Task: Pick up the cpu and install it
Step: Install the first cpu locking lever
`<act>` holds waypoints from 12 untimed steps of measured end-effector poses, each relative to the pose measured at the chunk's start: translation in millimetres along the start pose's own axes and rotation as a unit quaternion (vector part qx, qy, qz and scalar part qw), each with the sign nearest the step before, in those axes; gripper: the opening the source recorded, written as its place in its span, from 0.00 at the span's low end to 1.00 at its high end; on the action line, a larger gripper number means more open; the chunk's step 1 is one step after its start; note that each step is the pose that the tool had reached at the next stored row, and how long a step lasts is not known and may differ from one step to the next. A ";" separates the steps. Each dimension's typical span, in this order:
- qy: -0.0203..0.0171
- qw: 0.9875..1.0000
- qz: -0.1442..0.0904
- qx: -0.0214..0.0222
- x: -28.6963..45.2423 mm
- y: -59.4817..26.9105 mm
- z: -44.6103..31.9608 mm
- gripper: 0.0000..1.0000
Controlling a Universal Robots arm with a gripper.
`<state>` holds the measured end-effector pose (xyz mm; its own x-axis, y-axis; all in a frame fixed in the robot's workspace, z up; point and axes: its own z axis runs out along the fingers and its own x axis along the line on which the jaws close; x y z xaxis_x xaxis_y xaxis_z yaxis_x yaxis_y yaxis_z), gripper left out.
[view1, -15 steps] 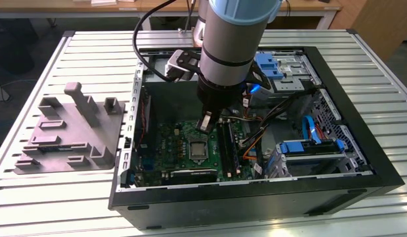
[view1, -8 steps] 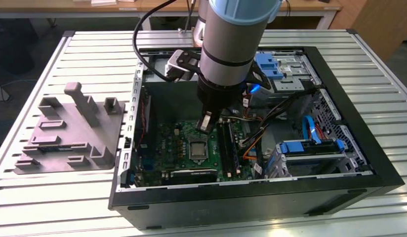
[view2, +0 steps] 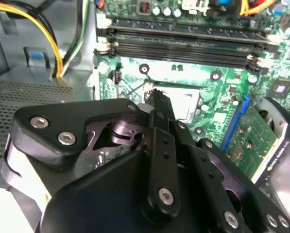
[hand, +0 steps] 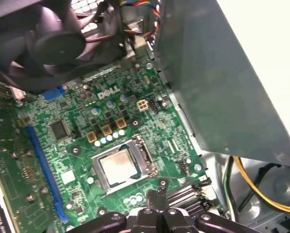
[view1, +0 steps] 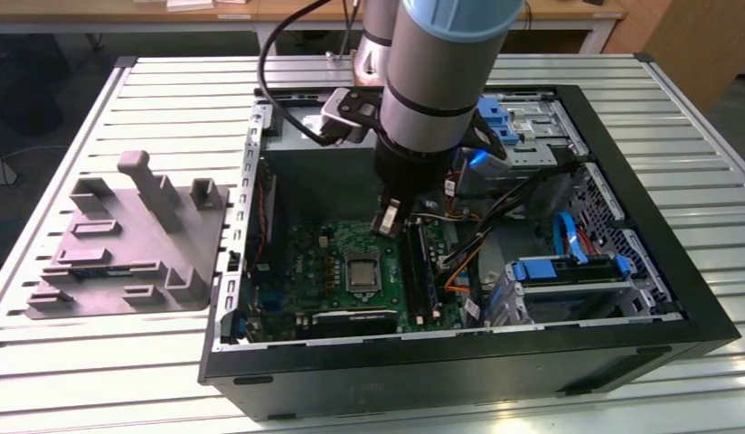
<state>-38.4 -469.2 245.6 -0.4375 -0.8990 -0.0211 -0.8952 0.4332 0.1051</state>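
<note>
PC case (view1: 662, 298) lies open on the slatted table (view1: 119, 380), grey tray (view1: 119, 244) off to the exterior view's left, arm down inside over the green motherboard (hand: 149, 131). The cpu (hand: 118, 167) looks seated in the socket (hand: 145, 158), silver top showing in the first wrist view. Gripper (view2: 159, 99) hovers just above it, fingers pressed together and holding nothing; risk: any downward drift scrapes the cpu lid or clips the RAM slots (view2: 183, 46) beside it.

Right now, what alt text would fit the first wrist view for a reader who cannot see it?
The cpu, its silver top showing, sits in the metal-framed socket on the green motherboard. The black tool hangs beside the socket, holding nothing visible; a black fan and yellow cables border the board.
</note>
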 end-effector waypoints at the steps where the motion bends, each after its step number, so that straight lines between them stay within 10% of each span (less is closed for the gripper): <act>1: 0.000 1.000 0.000 0.000 -1.8 0.6 0.1 0.11; 12: 0.000 1.000 0.000 0.000 -13.2 -3.3 0.5 0.11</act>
<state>-29.7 -458.7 245.1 -0.4374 -0.8990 -0.0211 -0.8952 0.4330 0.1051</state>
